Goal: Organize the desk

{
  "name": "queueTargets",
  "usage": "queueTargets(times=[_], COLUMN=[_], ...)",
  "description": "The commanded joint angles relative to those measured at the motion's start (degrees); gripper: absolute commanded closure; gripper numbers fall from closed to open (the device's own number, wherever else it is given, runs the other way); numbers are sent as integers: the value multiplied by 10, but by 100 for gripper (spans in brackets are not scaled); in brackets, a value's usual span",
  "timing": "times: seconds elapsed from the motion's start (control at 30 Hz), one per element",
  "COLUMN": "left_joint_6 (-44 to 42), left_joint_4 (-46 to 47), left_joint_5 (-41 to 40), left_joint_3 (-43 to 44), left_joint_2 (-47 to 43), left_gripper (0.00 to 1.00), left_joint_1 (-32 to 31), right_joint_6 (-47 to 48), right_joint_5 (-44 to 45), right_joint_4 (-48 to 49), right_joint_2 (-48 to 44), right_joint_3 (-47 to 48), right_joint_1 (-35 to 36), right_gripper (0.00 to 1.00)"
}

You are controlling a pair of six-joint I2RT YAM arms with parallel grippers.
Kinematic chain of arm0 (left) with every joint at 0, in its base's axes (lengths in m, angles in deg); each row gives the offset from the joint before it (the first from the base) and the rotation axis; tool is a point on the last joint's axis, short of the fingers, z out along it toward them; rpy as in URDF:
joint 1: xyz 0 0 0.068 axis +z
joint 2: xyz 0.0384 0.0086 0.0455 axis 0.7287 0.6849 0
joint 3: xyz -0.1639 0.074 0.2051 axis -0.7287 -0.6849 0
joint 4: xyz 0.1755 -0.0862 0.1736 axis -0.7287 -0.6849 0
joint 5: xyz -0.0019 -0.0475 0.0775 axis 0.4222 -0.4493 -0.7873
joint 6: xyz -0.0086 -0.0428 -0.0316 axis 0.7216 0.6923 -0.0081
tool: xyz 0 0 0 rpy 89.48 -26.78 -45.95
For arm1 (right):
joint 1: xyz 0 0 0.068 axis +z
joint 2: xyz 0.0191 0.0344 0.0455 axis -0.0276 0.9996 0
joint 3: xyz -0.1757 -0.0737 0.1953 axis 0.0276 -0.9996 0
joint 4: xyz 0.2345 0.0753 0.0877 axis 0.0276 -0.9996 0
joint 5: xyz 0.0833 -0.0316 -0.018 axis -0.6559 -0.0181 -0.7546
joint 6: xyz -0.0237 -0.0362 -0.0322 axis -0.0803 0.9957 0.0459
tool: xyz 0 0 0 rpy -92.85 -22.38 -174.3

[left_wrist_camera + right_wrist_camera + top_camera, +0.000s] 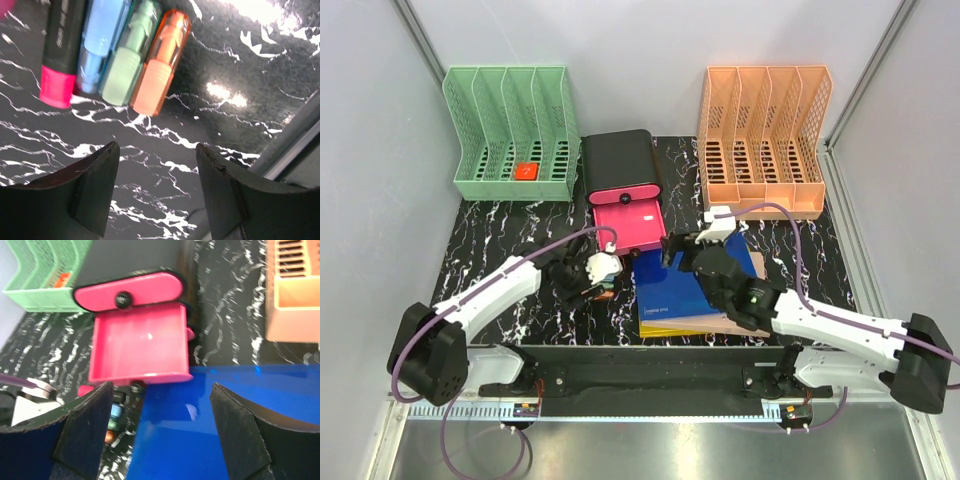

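Observation:
The desk is black with white veining. Four highlighters lie side by side on it: pink, blue, green and orange. My left gripper hovers just short of them, open and empty; in the top view the left gripper sits left of the book stack. A pink drawer stands pulled out of its black box and looks empty. My right gripper is open over a blue book lying on top of the stack, with nothing between its fingers.
A green file rack at the back left holds a small red item. An orange file rack stands at the back right. The desk's black front rail runs close to my left gripper.

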Motion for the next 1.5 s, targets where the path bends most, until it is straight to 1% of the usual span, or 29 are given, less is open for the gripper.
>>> queueTargets(times=[0.0, 0.17, 0.37, 0.67, 0.8, 0.9, 0.93, 1.0, 1.03, 1.13, 1.23, 1.27, 1.37, 1.4, 1.47], left_joint_6=[-12, -15, -9, -3, 6, 10, 14, 18, 21, 25, 29, 30, 35, 37, 40], left_joint_4=[69, 115, 127, 144, 142, 132, 128, 114, 109, 95, 87, 79, 64, 60, 49], left_joint_5=[16, 9, 12, 19, 25, 30, 34, 39, 43, 45, 43, 45, 45, 45, 40], left_joint_3=[-1, -2, 1, -7, -13, -21, -22, -27, -28, -35, -36, -32, -18, -14, 6], left_joint_2=[10, 29, 78, 111, 129, 129, 127, 124, 119, 108, 97, 94, 87, 82, 76], left_gripper=[34, 34, 35, 36, 38, 43, 46, 50, 54, 57, 64, 69, 77, 81, 85], left_joint_1=[-13, -27, -40, -47, -55, -68, -70, -79, -82, -90, -92, -92, -92, -92, -92], right_joint_6=[-25, -52, -53, -47, -48, -52, -53, -56, -57, -63, -70, -71, -73, -75, -75], right_joint_5=[42, 45, 57, 62, 63, 68, 70, 71, 73, 71, 68, 68, 65, 65, 65], right_joint_4=[-49, -68, -98, -105, -113, -124, -129, -133, -136, -142, -144, -144, -148, -148, -148], right_joint_2=[-40, -63, -72, -81, -91, -102, -106, -116, -117, -126, -128, -127, -127, -127, -130], right_joint_3=[-27, -46, -44, -39, -39, -42, -42, -47, -49, -52, -56, -56, -56, -57, -59], right_joint_1=[4, 3, 3, 3, 4, 4, 3, 4, 3, 3, 3, 3, 3, 4, 3], right_gripper=[15, 16, 17, 18, 19, 19, 19, 19, 19, 19, 20, 20, 20, 20, 20])
